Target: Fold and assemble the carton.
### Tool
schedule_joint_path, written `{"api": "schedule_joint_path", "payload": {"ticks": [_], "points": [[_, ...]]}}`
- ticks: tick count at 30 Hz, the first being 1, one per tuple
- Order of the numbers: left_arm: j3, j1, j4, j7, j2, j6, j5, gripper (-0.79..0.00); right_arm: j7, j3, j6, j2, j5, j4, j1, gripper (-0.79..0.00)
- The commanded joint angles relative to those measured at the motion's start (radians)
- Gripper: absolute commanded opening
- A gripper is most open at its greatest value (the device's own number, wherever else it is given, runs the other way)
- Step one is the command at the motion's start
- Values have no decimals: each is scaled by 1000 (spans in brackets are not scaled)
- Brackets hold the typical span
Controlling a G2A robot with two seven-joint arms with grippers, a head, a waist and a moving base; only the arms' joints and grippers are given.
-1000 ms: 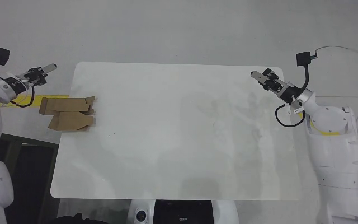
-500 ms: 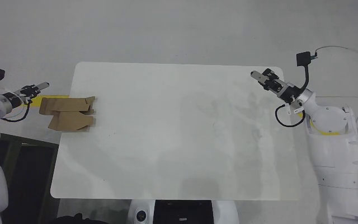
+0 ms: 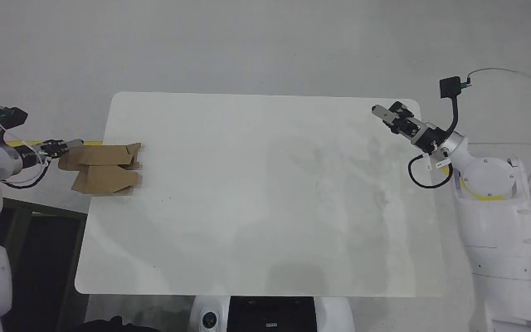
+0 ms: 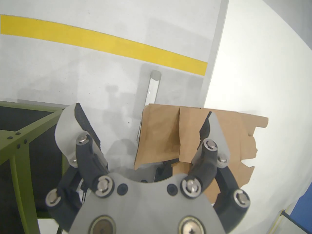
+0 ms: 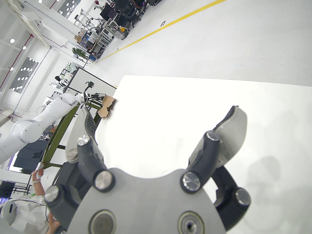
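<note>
Top view: a white tabletop (image 3: 265,191) is shown from above. A brown cardboard carton (image 3: 101,168) is seen lying flat at the tabletop's left edge, partly on the surface and partly beyond it. As far as can be made out, no side is raised and no flap is tucked.

Left wrist view: the left jaws are shown spread wide, with nothing held. They are placed off the tabletop's left edge, just beside the carton's overhanging end, and one jaw is seen in front of the cardboard. Whether the cardboard is touched cannot be told. A yellow floor line (image 4: 102,42) and a green frame (image 4: 29,105) are seen beyond.

Right wrist view: the right jaws are also shown spread wide and empty. They are held above the tabletop's far right corner, well apart from the carton.

The task is judged to be at its very start, since nothing is shown folded. The carton is yet to be gripped, opened from flat into a box shape, and closed flap by flap. Both arms are likely to be needed for that.
</note>
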Motion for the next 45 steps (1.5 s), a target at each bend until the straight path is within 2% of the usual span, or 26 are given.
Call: {"api": "schedule_joint_path", "payload": {"ticks": [1, 4, 5, 6, 8, 19, 21, 31, 38, 45], "points": [[8, -1, -1, -3, 1, -11, 14, 0, 0, 0, 0, 0, 0, 0, 0, 0], [14, -3, 1, -2, 1, -21, 22, 0, 0, 0, 0, 0, 0, 0, 0, 0], [16, -3, 1, -3, 1, -24, 22, -99, 0, 0, 0, 0, 0, 0, 0, 0], [17, -3, 2, -4, 0, -26, 22, -425, 0, 0, 0, 0, 0, 0, 0, 0], [22, -3, 2, -2, -1, -24, 24, -785, 0, 0, 0, 0, 0, 0, 0, 0], [31, -6, 12, 9, -7, -37, 10, -785, 0, 0, 0, 0, 0, 0, 0, 0], [17, -12, 21, -6, -5, -74, -31, -785, 0, 0, 0, 0, 0, 0, 0, 0], [-57, -36, 37, -68, 14, -142, -224, -785, 0, 0, 0, 0, 0, 0, 0, 0], [-109, -44, 9, -70, 16, -124, -371, -785, 0, 0, 0, 0, 0, 0, 0, 0], [-132, -53, -54, -99, -13, -67, -522, -785, 0, 0, 0, 0, 0, 0, 0, 0]]}}
